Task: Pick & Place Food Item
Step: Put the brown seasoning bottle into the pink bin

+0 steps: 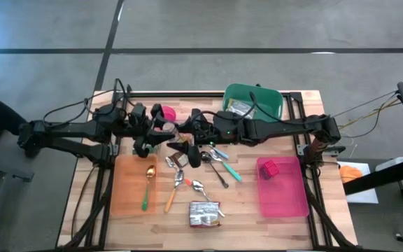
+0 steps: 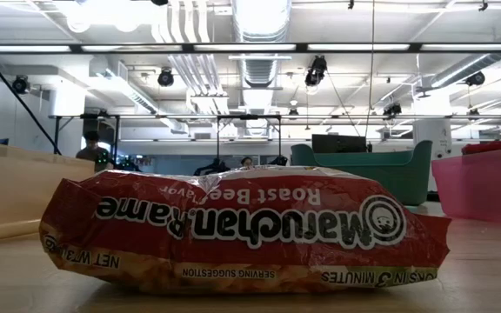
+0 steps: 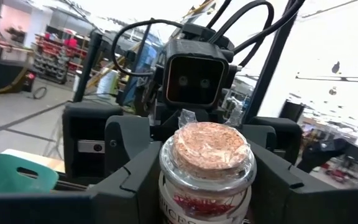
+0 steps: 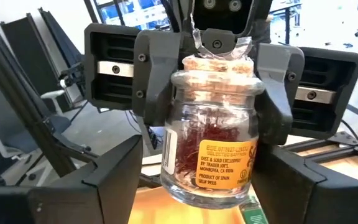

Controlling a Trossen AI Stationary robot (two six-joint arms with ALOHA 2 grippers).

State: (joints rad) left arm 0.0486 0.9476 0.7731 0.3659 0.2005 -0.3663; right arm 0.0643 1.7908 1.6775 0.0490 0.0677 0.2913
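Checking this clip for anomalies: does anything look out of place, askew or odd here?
Yes. A cork-topped spice jar hangs tilted in mid-air above the table, between the left gripper and the right gripper, apparently mid-handover. Spoons lie scattered loosely at centre. The ramen packet looks intact, nothing spilled.

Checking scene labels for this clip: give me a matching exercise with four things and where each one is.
Things:
1. jar
2. ramen pack
3. green bin
4. pink tray

Places:
A. lying nearest the low camera
B. on the table's right side
C. at the table's far edge
D. held in the left gripper's jaws

Pairs: 1-D, 2-A, 3-C, 4-B
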